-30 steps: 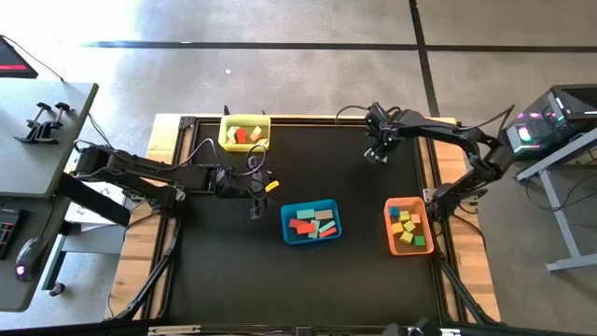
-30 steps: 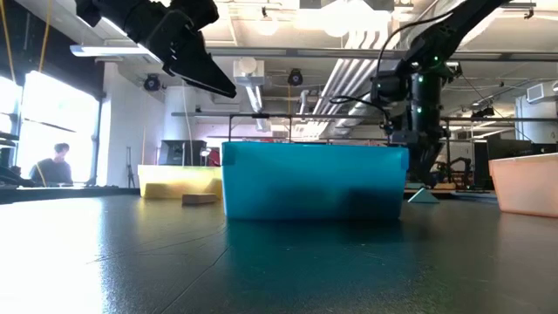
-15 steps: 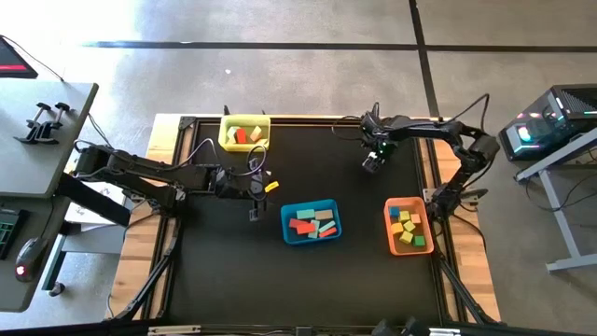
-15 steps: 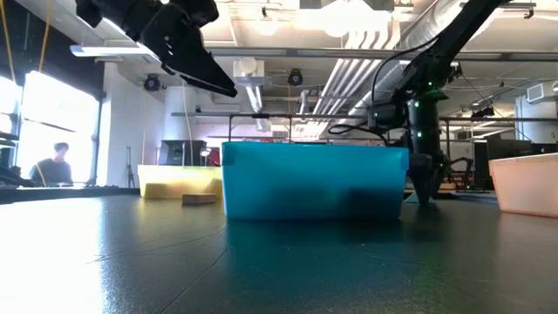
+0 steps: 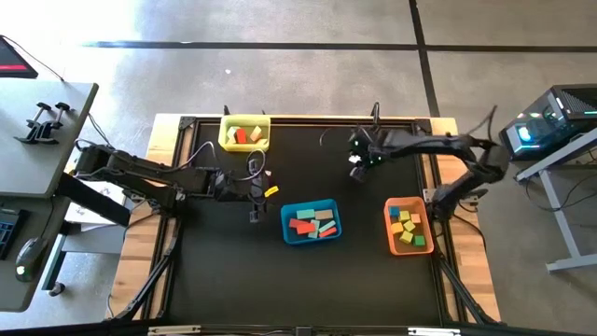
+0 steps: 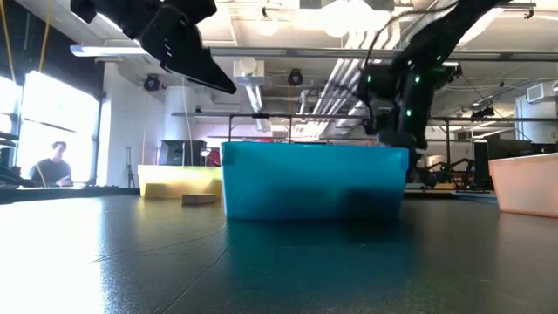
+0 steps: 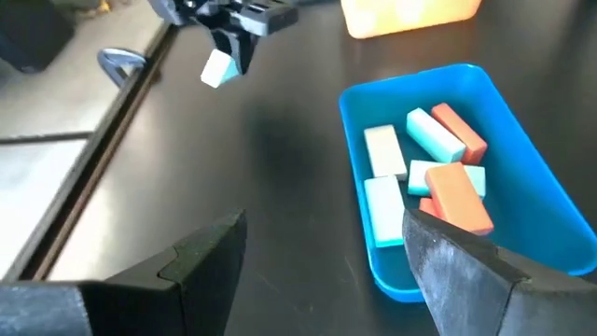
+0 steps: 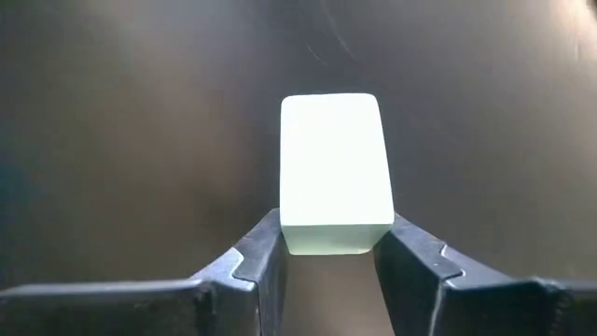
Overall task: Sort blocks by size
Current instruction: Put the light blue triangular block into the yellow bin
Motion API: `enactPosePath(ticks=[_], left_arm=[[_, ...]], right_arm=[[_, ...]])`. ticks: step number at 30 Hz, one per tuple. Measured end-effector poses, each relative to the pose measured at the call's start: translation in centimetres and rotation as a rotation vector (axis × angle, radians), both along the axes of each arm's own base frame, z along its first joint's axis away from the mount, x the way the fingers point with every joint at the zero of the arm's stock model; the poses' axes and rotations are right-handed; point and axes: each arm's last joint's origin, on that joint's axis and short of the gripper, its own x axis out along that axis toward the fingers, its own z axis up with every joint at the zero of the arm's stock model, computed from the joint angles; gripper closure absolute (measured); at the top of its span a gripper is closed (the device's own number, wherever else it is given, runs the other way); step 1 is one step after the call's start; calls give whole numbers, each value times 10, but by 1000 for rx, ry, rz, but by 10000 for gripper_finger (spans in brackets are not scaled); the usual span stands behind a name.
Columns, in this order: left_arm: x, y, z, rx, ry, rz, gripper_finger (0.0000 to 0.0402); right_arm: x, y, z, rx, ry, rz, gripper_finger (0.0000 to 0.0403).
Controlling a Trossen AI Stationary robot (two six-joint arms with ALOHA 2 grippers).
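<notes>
My right gripper is shut on a pale green block and hangs over the dark table's far middle. The left wrist view shows the same block below the right gripper's fingers. My left gripper waits open above the table's left middle, left of the blue tray. That tray holds red, tan and pale blocks. The yellow tray and the orange tray each hold several blocks too. My right gripper pinches the pale green block between its two fingers, by two opposite sides at one end. Only the fingertips reach it. The fingers come from above, pointing steeply down. The block is lifted clear of the table and sticks out below the fingers, tilted.
A small tan block lies on the table in front of the yellow tray. The table has a raised rim. Bare dark table lies between the trays and along the near side. A person sits far off in the room.
My right gripper has come down on the pale green block near the table's far right, taken hold of it and lifted it clear. It has then carried the block toward the table's left and a little toward the near edge.
</notes>
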Motion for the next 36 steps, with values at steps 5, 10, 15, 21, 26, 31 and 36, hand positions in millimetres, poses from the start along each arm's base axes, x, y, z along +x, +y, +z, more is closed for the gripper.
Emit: enactPosePath(ticks=[5, 10, 15, 21, 26, 31, 36], left_arm=[[2, -7, 4, 67, -45, 6, 126], [2, -10, -1, 107, -213, -31, 126], [-3, -9, -4, 74, -428, -73, 126], [0, -8, -1, 45, -553, -229, 126], [7, -6, -7, 6, -579, -342, 126], [19, -6, -19, -67, -545, -370, 126], [38, -7, -26, -70, -516, -363, 126]], right_arm=[[18, 54, 16, -104, -204, 49, 276], [34, 119, 29, -270, -423, 83, 276], [49, 179, 41, -419, -685, 129, 276], [67, 223, 43, -484, -917, 255, 276], [79, 234, 34, -510, -988, 319, 276], [84, 236, 26, -503, -1006, 312, 276], [85, 237, 27, -481, -1040, 318, 276]])
